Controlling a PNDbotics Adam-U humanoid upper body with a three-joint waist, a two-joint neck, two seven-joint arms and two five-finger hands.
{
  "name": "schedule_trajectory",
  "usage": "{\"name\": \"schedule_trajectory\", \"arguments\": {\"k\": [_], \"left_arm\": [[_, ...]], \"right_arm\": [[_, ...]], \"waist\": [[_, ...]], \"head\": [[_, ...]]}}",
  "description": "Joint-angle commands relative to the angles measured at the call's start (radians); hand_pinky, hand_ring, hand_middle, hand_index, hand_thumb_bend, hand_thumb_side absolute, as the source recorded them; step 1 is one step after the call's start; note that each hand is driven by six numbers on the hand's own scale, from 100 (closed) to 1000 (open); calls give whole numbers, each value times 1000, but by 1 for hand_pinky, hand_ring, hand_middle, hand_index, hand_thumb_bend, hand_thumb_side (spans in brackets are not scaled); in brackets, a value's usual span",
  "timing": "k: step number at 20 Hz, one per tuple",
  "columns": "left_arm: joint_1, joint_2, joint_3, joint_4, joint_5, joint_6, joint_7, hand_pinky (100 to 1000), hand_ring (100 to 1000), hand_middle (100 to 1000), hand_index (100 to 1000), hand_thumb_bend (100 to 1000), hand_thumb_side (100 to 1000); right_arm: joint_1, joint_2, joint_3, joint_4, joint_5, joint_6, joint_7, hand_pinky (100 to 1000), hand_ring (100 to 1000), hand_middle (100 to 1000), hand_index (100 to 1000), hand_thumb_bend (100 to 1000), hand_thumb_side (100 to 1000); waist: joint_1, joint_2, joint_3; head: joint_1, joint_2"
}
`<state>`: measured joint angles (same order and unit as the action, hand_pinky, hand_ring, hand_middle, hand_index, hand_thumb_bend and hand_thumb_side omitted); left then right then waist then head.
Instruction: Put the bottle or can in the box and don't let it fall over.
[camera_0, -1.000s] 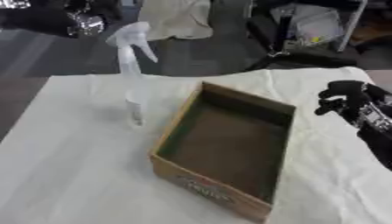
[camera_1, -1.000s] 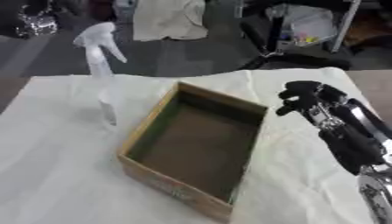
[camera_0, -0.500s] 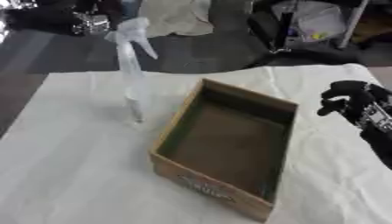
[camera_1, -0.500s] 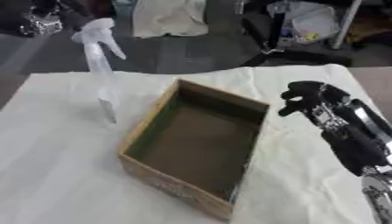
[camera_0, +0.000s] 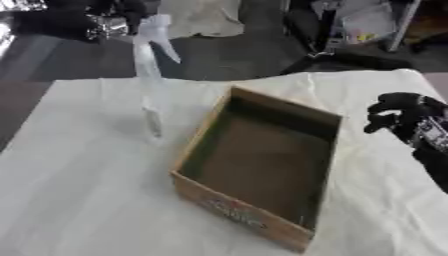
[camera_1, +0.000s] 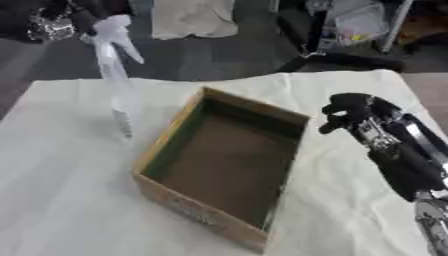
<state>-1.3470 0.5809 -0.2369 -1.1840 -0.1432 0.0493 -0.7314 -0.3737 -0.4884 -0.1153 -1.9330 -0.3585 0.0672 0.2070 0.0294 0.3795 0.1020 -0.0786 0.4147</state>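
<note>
The open wooden box (camera_0: 262, 170) sits mid-counter (camera_0: 79, 200) with nothing visible inside it. The clear spray bottle (camera_0: 150, 85) stands upright on the cloth just left of the box, its pale body hard to make out. My right robot hand (camera_1: 348, 111) hovers beyond the box's right rim, fingers curled, gripping nothing; my left shows at the top left.

Even, soft overhead light, fairly bright on white cloth (camera_0: 79, 190); cloth near washed out. Floor behind table dim. Whole frame soft, slightly blurred in both views. Clear spray bottle (camera_0: 150, 75) smeared, edges hard to trace against dark background. Box (camera_1: 166, 192) interior in shade, far wall darkest. Right hand (camera_1: 348, 111) dark, detail lost. No hard shadows, faint one beside box.
</note>
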Motion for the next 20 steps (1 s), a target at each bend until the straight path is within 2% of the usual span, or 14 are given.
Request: {"name": "schedule_trajectory", "arguments": {"k": [1, 14, 20], "left_arm": [[-20, 15, 3, -10, -7, -4, 5, 990, 773, 833, 840, 100, 553], [-54, 53, 32, -44, -6, 1, 6, 974, 762, 824, 837, 100, 521], [-53, 59, 41, -44, -13, 1, 21, 977, 761, 821, 833, 100, 512]], "right_arm": [[-9, -12, -5, -10, 5, 0, 5, 936, 628, 683, 770, 100, 548], [16, -14, -12, -4, 15, 2, 7, 938, 628, 684, 770, 100, 561], [19, -13, -14, -3, 16, 2, 6, 938, 628, 685, 770, 100, 564]], "waist": [[0, -17, 0], [-2, -20, 37], [-1, -22, 37]], "head": [[4, -16], [-18, -1], [-20, 5]]}}
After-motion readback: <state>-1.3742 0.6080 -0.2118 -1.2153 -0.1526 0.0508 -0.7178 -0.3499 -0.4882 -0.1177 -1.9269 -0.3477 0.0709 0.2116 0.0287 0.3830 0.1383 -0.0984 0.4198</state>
